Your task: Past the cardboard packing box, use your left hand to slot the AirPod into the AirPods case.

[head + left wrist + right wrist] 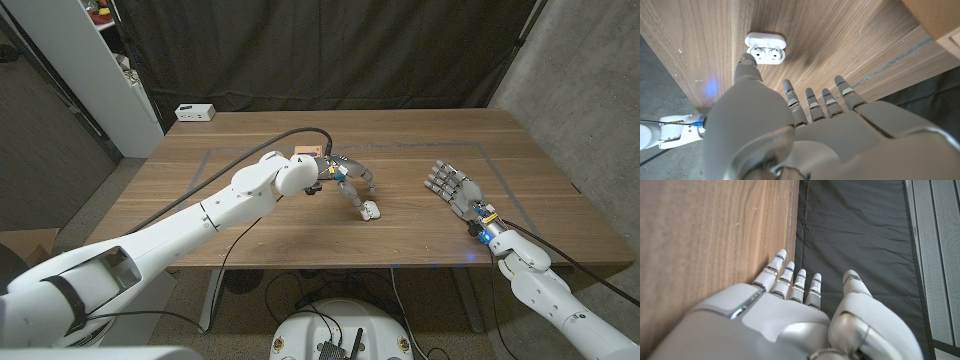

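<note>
The white AirPods case (370,210) stands lid open on the wooden table (250,240), near its middle. In the left wrist view the case (765,48) shows two white rounded shapes with dark spots in its wells; I see no loose AirPod. My left hand (345,180) reaches over the case with fingers apart and nothing in them. Its thumb tip (747,64) touches the case's near edge. The small cardboard box (308,152) sits just behind the left hand, and its tan corner (940,20) also shows. My right hand (455,190) waits to the right, fingers spread, holding nothing.
A white box (194,112) lies at the table's far left corner. Thin tape lines (215,152) mark a rectangle on the tabletop. A white shelf unit (110,70) stands left of the table, with a black curtain behind.
</note>
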Controlling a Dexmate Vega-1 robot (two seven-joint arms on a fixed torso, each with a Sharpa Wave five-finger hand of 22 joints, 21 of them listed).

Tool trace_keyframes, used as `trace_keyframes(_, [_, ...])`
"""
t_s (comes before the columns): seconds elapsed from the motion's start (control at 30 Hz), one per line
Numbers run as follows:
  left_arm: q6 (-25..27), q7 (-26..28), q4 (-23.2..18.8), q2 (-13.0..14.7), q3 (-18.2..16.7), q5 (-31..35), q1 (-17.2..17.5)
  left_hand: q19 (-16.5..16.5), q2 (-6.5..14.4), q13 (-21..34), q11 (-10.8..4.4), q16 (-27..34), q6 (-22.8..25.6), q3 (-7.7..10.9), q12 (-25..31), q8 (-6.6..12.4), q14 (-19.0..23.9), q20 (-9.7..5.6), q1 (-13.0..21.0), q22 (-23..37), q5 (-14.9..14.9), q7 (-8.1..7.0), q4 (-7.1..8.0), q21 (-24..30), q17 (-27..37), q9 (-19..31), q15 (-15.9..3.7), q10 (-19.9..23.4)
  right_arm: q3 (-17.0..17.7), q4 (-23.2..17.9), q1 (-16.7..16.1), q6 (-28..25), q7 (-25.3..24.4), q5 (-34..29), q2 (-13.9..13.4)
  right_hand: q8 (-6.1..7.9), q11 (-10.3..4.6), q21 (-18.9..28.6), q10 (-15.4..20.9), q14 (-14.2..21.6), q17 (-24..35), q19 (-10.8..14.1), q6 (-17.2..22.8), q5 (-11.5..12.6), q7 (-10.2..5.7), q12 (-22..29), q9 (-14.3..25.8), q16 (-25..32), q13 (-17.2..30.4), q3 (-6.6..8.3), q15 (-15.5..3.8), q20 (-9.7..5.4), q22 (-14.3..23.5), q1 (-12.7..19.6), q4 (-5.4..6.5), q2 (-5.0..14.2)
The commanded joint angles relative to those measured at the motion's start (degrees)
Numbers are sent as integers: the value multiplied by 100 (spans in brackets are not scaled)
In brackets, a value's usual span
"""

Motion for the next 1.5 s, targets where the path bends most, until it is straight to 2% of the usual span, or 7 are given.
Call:
trace_keyframes(0.03, [-874, -226, 387, -100, 194, 73, -464, -2, 17, 4, 7, 34, 35, -9, 19, 22, -48, 39, 173, 5, 115, -5, -51, 12, 7, -28, -163, -18, 74, -105, -120, 5, -123, 65, 13, 11, -3, 27, 29, 10, 5, -4, -6, 3, -1, 24, 20, 28, 18, 47, -418, 34, 24, -38, -15, 0])
trace_keyframes(0.13, [-961, -284, 392, -78, 199, 136, -475, 8, 47, 4, 19, 42, 4, 3, 32, 6, -50, 11, 293, 5, 196, 20, -97, 19, 4, -55, -167, -14, 67, -81, -119, 41, -98, 24, 0, 11, 9, 27, 29, 9, 5, -3, -9, 3, 1, 24, 20, 28, 18, 49, -416, 33, 24, -38, -16, 0])
trace_keyframes(0.17, [-973, -315, 390, -72, 201, 163, -477, 4, 64, 3, 13, 48, -222, 1, 35, -77, -56, 15, 413, 5, 286, 20, -142, 20, 3, -91, -165, -38, 75, -91, -124, 25, -114, 41, 2, 11, 9, 28, 30, 10, 5, -2, -7, 3, 4, 25, 20, 28, 18, 49, -419, 33, 24, -38, -17, 0])
trace_keyframes(0.27, [-1023, -384, 409, -58, 202, 218, -481, 13, 78, -1, 11, 50, -574, -45, 19, -133, -93, 12, 517, 7, 421, 2, -162, 29, 7, -142, -174, -126, 83, -88, -119, 4, -135, 48, 0, 11, 3, 27, 31, 10, 4, -4, -10, 3, 0, 25, 20, 28, 18, 50, -417, 35, 24, -38, -20, -2])
trace_keyframes(0.47, [-1387, -355, 697, -100, 251, 259, -587, 29, 115, -1, 3, 49, -667, -45, 28, -113, -113, -23, 595, 9, 482, -22, -179, 39, 7, -158, -179, -134, 59, -26, -55, -25, -83, 32, -6, 13, 17, 27, 30, 8, 6, -4, -6, 2, 7, 25, 20, 29, 18, 50, -417, 35, 24, -43, -17, 1])
trace_keyframes(1.03, [-2317, -186, 1546, -409, 392, -5, -914, 122, 257, -2, -22, 102, -218, -82, 137, 132, 32, -76, 789, 17, 643, -23, -184, 85, -3, -167, -305, 56, 87, -26, -53, -55, -144, 54, 13, 14, 8, 27, 33, 5, 6, -4, -9, 3, 8, 26, 20, 30, 19, 57, -425, 33, 24, -44, -24, 4])
trace_keyframes(1.5, [-2498, -202, 1896, -580, 478, -110, -1049, 188, 394, 5, -57, 107, 288, -126, 185, 387, 121, -107, 879, 26, 704, 46, -147, 118, -13, -56, -339, 144, 91, 29, -11, -81, -190, 60, 48, 15, 10, 26, 32, 3, 6, -6, -9, 3, -7, 25, 20, 31, 19, 59, -416, 36, 24, -45, -30, 2])
